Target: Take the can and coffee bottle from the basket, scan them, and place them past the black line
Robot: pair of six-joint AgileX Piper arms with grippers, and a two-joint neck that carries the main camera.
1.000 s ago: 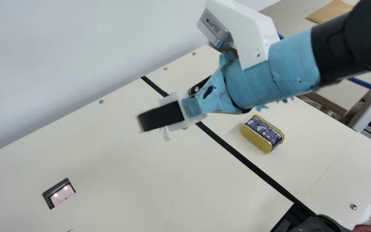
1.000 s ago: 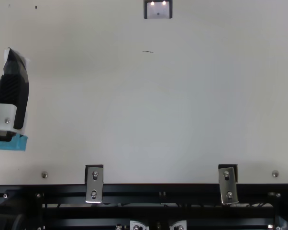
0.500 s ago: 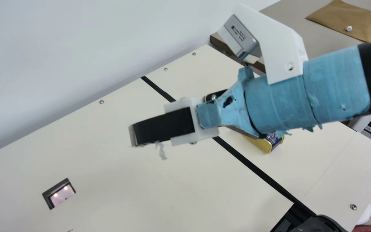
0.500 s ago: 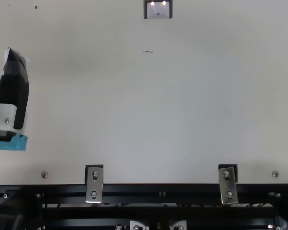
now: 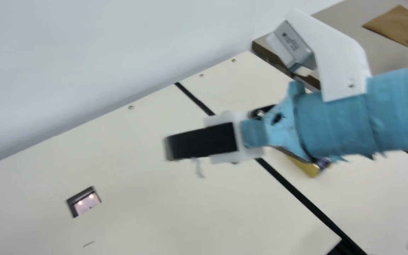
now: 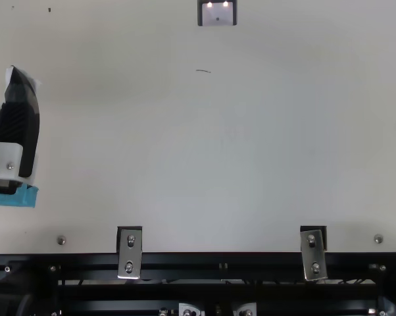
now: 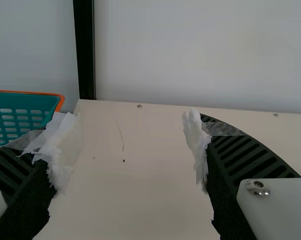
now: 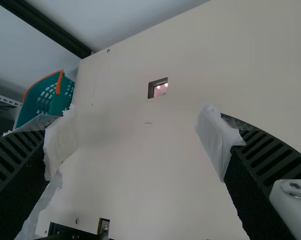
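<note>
Cream bench [image 5: 136, 184] below; left pincer [image 7: 128, 120] and right pincer [image 8: 137, 117] gape wide, empty; our right wrist [image 5: 338, 124], dipping, could knock what seems the can [image 5: 308, 168].

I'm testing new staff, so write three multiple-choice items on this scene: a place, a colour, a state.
1. The can lies:
A) on the scanner window's side of the black line
B) across the line from that window
C) inside the basket

2. The basket's wall is:
A) teal
B) red
C) yellow

3. The right pincer is:
A) shut
B) gripping a bottle
C) open

1 B: the line runs between window and can.
2 A: both wrist views show teal.
3 C: its jaws stand wide apart.
</note>
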